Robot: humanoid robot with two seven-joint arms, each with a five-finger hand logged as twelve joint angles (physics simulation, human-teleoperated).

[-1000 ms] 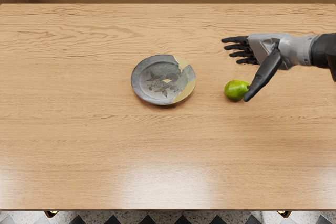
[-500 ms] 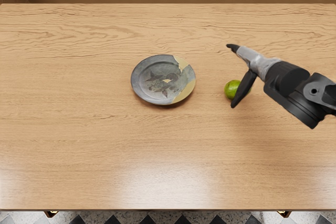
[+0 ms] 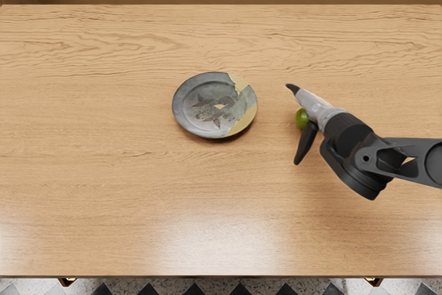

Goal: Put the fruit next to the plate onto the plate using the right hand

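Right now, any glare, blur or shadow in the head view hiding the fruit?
Head view: sharp, no blur; a soft pale sheen on the table near its front edge, well off the fruit; faint shadow under the plate; the right hand, not lighting, covers most of the fruit.

plate point(image 3: 215, 104) on table point(image 3: 103, 184), fruit point(image 3: 301, 118) right of it, right hand point(image 3: 315, 111) alongside

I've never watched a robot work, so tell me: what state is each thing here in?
plate: empty, flat on the table
fruit: on the table beside the plate, half hidden
right hand: open, straddling the fruit
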